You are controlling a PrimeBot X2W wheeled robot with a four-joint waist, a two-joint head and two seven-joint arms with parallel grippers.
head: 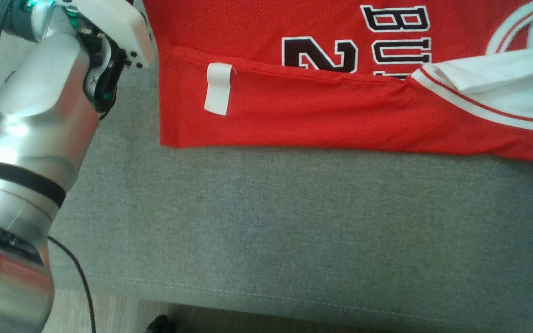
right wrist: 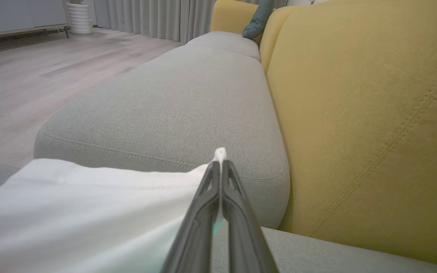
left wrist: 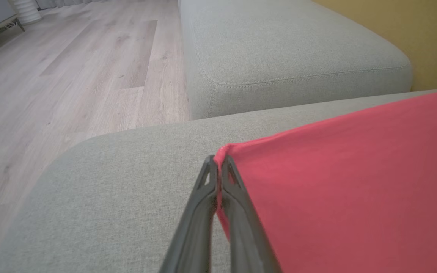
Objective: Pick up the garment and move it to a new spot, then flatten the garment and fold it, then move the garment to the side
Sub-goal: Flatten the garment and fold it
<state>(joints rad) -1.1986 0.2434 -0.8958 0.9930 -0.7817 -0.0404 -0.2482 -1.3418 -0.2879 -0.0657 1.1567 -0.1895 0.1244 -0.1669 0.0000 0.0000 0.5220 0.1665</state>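
Jaws of the left gripper (left wrist: 218, 163) are clenched on a corner of the red garment (left wrist: 355, 182). In the left wrist view a thin line of red cloth is seen between the two dark fingers, and from the tips the cloth is spread to the right over the grey seat cushion (left wrist: 108, 197). Beyond it a second cushion (left wrist: 279, 57) and the wooden floor (left wrist: 70, 76) are seen.

In the head view the silver left forearm (head: 30, 138) is found at the left edge, and it is pointed up toward the left side of the garment. The garment is laid across the far part of the seat cushion. One part of it is folded over the front, so the black letters and the number with white outlines are partly covered. A white label (head: 218, 88) is hung from the folded hem, near the left side. Further to the right, the white inner side of the cloth is turned outward beside an edge trimmed in white and red.

The jaws of the right gripper (right wrist: 220, 165) are closed tight on this white cloth. In the right wrist view a small white tip is pushed out above the fingertips, and the cloth is spread to the left of the fingers. To the right of them the yellow backrest (right wrist: 355, 113) is seen.
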